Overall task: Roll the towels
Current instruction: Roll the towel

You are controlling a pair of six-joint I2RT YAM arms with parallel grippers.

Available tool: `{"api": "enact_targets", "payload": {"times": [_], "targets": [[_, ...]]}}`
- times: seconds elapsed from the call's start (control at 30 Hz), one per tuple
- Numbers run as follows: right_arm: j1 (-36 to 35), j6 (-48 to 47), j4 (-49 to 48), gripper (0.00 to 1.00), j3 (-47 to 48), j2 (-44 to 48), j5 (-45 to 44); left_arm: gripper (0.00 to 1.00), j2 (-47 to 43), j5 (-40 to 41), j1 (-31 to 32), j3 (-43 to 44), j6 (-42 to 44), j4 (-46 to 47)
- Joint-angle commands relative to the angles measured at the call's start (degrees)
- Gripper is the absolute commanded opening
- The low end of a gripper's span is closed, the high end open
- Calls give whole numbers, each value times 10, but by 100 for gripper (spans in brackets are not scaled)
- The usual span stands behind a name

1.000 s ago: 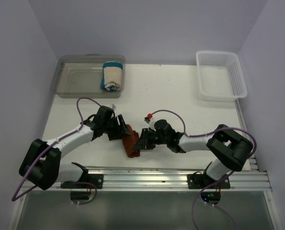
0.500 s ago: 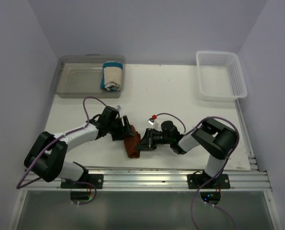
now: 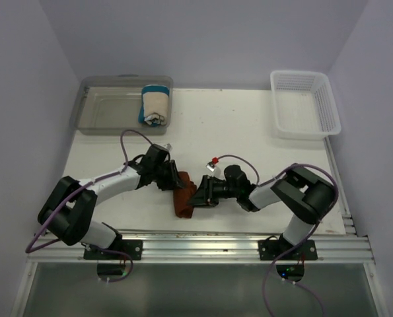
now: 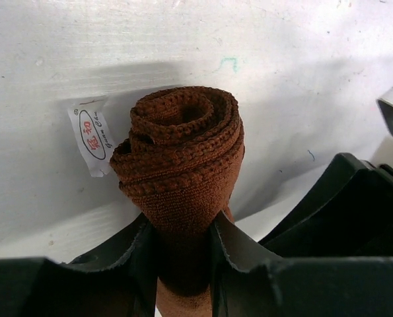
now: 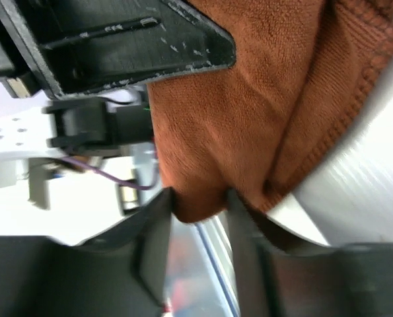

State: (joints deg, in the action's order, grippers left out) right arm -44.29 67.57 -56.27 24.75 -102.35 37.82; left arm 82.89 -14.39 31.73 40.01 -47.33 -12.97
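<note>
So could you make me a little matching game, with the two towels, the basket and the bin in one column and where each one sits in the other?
1. rust-brown towel
2. cream towel with blue edges
3. white mesh basket
4. clear plastic bin

A. far right corner of the table
B. far left corner
C. rolled, inside the bin
D. rolled, near the front middle

Pairs: 1-D, 2-C, 3-A, 4-B

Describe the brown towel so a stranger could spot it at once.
On the white table, look near the front edge, between the two arms. The brown towel lies rolled there. Unlike the cream towel in the clear bin, it is plain rust.
</note>
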Motion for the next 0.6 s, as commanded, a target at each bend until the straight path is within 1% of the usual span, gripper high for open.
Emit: {"api": "enact_targets", "payload": {"times": [0.0, 0.03, 0.07, 0.1, 0.13, 0.17, 0.2, 0.23, 0.33, 0.4, 0.47, 0.57], "targets": [[0, -122, 270, 44, 42, 91, -60, 24, -5, 56, 4, 37, 11, -43], [0, -180, 332, 48, 56, 138, -104, 24, -8, 67, 4, 42, 14, -72], [0, -204, 379, 52, 68, 157, -128, 24, -10, 92, 4, 47, 15, -87], [0, -223, 458, 54, 90, 176, -149, 24, -14, 103, 4, 59, 18, -101], [0, -254, 488, 54, 99, 192, -185, 24, -15, 116, 4, 67, 24, -132], [0, -267, 512, 54, 107, 219, -199, 25, -14, 138, 4, 75, 29, -147], [0, -286, 558, 54, 125, 230, -212, 27, -11, 142, 4, 92, 34, -162], [0, -294, 582, 54, 134, 237, -240, 28, -9, 161, 4, 102, 41, -191], [0, -315, 635, 54, 157, 267, -274, 30, 2, 202, 6, 139, 49, -240], [0, -321, 664, 54, 170, 279, -306, 32, 13, 233, 10, 163, 50, -260], [0, -323, 675, 54, 173, 285, -326, 34, 27, 253, 16, 179, 47, -280], [-4, -322, 681, 53, 173, 290, -330, 34, 46, 264, 21, 187, 43, -288]]}}
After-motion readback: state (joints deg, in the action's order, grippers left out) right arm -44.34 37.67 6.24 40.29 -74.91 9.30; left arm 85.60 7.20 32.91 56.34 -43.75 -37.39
